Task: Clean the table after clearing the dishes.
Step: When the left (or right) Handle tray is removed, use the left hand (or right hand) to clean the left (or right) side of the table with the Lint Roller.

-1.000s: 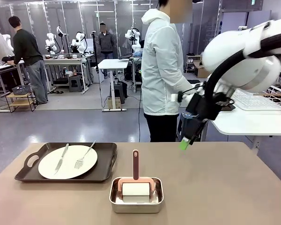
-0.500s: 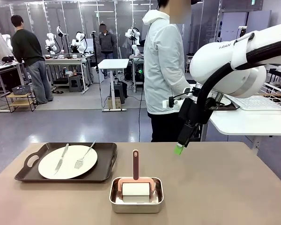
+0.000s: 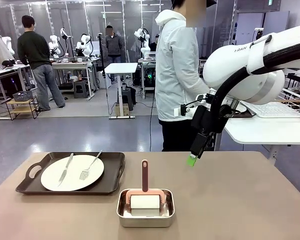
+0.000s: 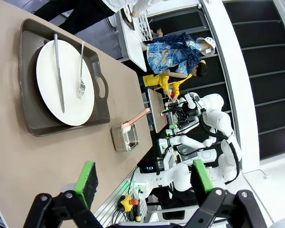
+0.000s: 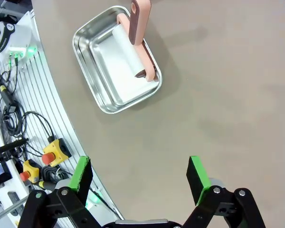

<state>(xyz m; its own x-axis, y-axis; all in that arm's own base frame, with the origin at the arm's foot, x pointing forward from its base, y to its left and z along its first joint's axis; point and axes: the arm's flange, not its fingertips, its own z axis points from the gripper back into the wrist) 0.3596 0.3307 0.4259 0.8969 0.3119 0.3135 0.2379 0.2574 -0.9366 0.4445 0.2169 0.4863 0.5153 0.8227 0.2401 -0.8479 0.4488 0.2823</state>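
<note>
Table (image 5: pixel 228 71) below right jaws (parted, empty).

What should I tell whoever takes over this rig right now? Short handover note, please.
Left gripper: open, empty, above the table.
Right gripper: open, empty, above the table, beyond the steel pan.
Tray with plate, knife and fork sits on the table's left, not cleared.
Roller lies in the pan, untouched.
Left: remove the tray, then probably roll the table.

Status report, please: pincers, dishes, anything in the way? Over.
Left pincer open, empty. Right pincer open, empty, above table. One plate with knife and fork on tray, not yet cleared. Roller in steel pan; nothing blocks the tray.
</note>
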